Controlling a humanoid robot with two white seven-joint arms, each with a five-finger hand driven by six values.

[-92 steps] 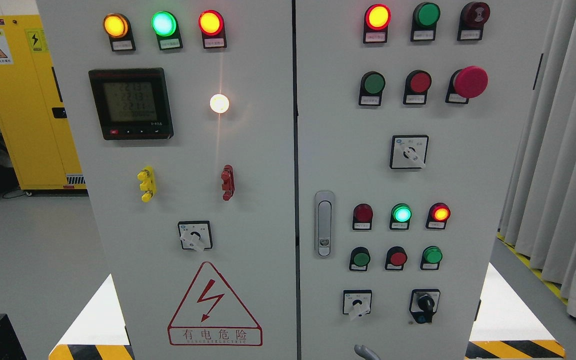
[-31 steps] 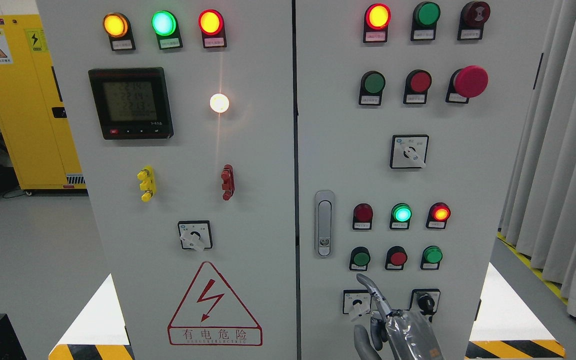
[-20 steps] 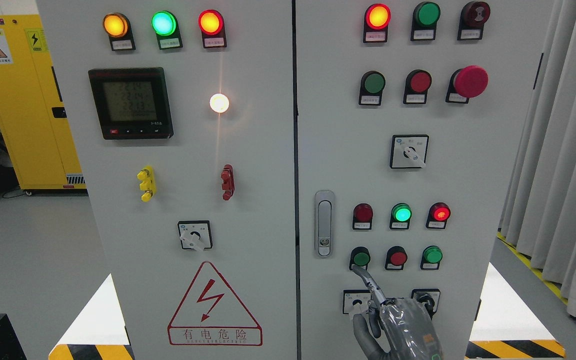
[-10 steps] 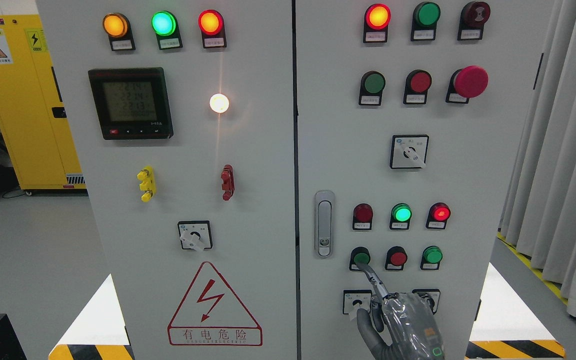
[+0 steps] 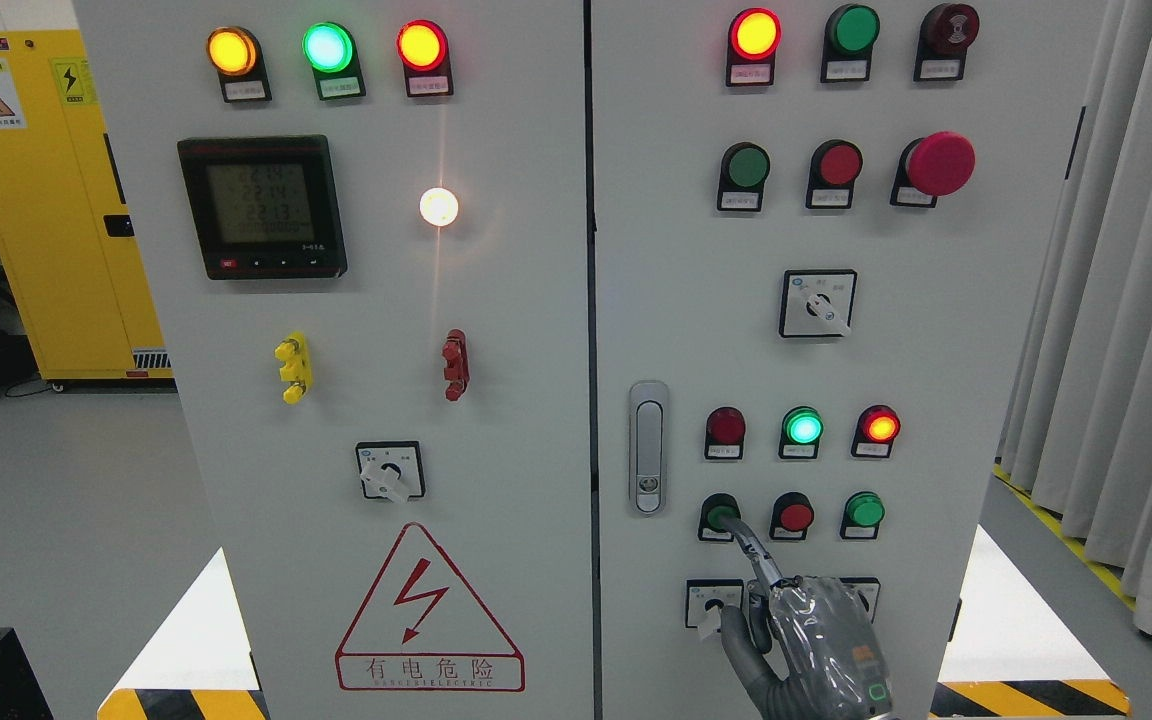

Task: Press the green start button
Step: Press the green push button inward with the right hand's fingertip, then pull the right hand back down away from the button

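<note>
The green start button (image 5: 722, 516) sits low on the right door of the cabinet (image 5: 936, 400), left of a red button (image 5: 795, 516). The right hand (image 5: 816, 650) has one finger stuck out onto it, the rest curled, gripping nothing. Contact looks made; whether it's properly pressed, can't tell.
</note>
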